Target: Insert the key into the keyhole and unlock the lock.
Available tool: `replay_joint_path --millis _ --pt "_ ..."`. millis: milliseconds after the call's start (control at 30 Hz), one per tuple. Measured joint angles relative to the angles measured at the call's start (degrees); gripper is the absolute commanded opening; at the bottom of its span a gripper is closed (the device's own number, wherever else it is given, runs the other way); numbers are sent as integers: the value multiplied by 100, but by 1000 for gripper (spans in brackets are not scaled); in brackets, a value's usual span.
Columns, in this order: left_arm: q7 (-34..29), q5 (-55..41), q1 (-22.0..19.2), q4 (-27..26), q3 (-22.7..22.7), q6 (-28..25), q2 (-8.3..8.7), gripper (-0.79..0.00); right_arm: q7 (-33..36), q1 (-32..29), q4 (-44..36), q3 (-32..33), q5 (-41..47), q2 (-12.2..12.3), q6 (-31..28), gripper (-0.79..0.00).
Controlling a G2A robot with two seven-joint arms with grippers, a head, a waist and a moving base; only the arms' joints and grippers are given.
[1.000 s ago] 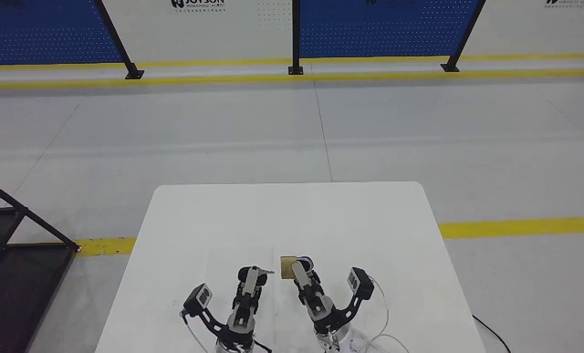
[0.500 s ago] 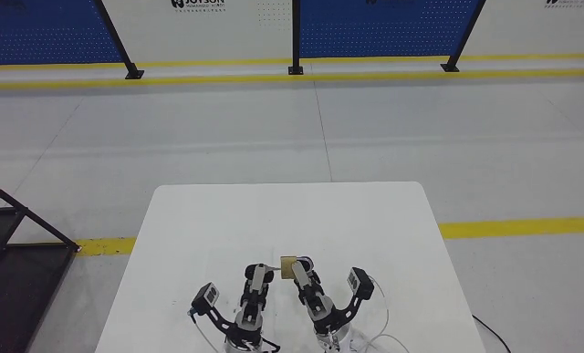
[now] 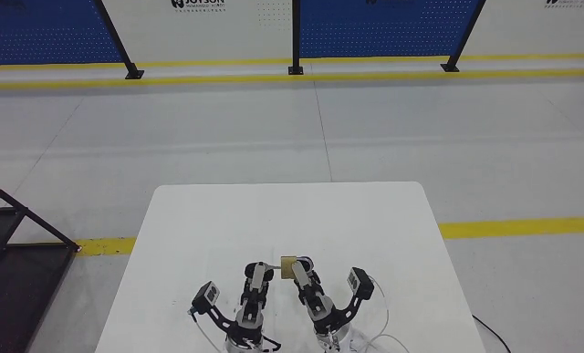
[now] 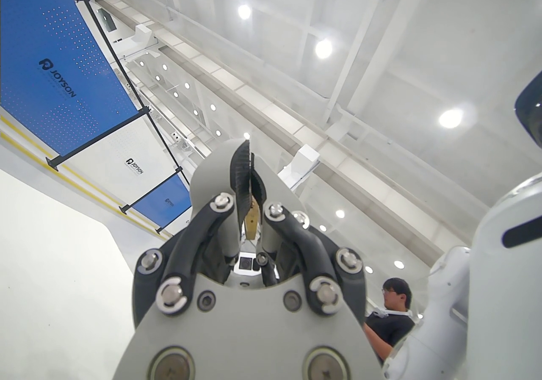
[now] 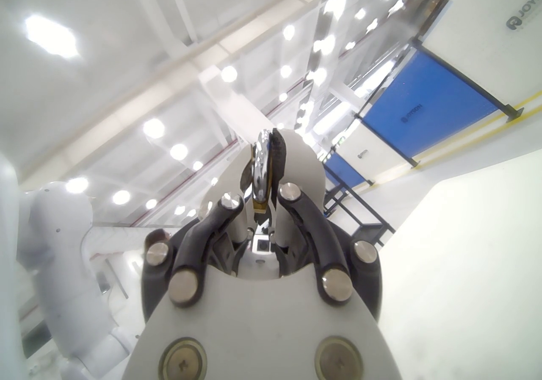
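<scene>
Holding a thin silver-grey key (image 4: 253,222), my left hand (image 4: 249,176) is clenched on it between ribbed black pads. My right hand (image 5: 271,157) is clamped across the polished steel shackle of the padlock (image 5: 261,172). The brass body faces the key, and both sit well above the white bench (image 3: 365,216) near its front edge. I judge the padlock heavy, rigid and slippery on the chrome. The key seems light, stiff and liable to pivot, so it is best gripped flat across its head.
</scene>
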Motion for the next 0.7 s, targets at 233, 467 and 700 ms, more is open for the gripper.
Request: replay_joint_path --millis 233,467,700 --pt "-45 13 -25 88 -62 -45 -80 -785 391 -75 -189 85 313 0 164 -785" --pt "-89 35 -36 123 -117 -89 -148 -785 566 -143 -259 169 403 -10 191 -785" --pt "-162 39 -65 193 -152 -162 -204 -785 714 -159 -273 204 439 -35 235 -785"
